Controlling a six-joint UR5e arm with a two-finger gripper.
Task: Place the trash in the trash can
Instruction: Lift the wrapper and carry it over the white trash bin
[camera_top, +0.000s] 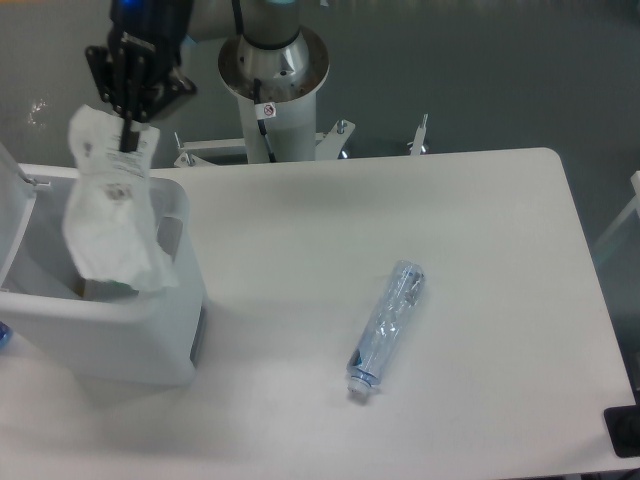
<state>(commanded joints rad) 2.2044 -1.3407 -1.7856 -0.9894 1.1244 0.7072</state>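
Gripping the wrapper (112, 205) by its top, gripper (128, 125) at upper left, above the trash can (110, 330). Lying on table (480, 230) at lower centre: bottle (388, 325), cap toward bottom.

The trash can (110, 330) stands on the table (400, 210) at its left edge, its lid (12, 215) raised on the far left side. The gripper (128, 125) hangs above the can's rear, and the wrapper (112, 205) dangles from it over the opening, its lower end seemingly just inside the rim. The bottle (388, 326) lies on the table well to the right of the can, cap toward the front edge. The arm's base (272, 75) stands behind the table
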